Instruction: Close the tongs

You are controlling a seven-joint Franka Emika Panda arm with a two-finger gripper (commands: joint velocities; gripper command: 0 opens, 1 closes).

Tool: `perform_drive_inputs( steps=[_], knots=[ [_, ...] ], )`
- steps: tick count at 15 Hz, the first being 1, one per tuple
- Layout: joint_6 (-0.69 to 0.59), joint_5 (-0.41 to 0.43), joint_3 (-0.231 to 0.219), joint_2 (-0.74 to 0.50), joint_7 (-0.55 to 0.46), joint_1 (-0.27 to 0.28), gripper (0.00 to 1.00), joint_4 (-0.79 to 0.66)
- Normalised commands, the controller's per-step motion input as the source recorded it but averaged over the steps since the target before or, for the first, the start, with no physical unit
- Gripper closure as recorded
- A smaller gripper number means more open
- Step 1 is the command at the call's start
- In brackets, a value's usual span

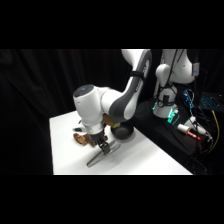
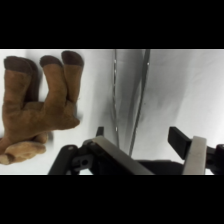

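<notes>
Claw (image 2: 150, 155) low over tongs (image 2: 131, 95), fingers spread wide astride both arms, gripping nothing. Tongs flat on table (image 1: 145, 160) (beside brown toy (image 2: 40, 105)), arms apart; squeeze not yet done.

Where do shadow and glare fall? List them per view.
Side view: bright white table against black backdrop; shadow beneath the gripper at the tongs. Wrist view: grey shadow between the tongs' two arms and on the table to their right.

White arm, grey joints

The arm (image 1: 117, 95) has rounded glossy white shells with dark grey bands at the joints; its tool (image 1: 103, 148) has black linkage and pale flat fingers (image 2: 196, 155).
</notes>
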Motion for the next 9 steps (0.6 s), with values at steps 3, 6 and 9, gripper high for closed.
perform_drive_inputs(
  steps=[3, 6, 9],
  knots=[
    [-0.4, 0.077, 0.051, -0.35, 0.01, -0.028, 0.0, 0.02],
    [-0.34, 0.089, 0.042, -0.28, 0.05, -0.024, 0.0, 0.04],
    [-0.29, 0.054, 0.027, -0.18, 0.09, -0.004, 0.0, 0.06]
  ],
)
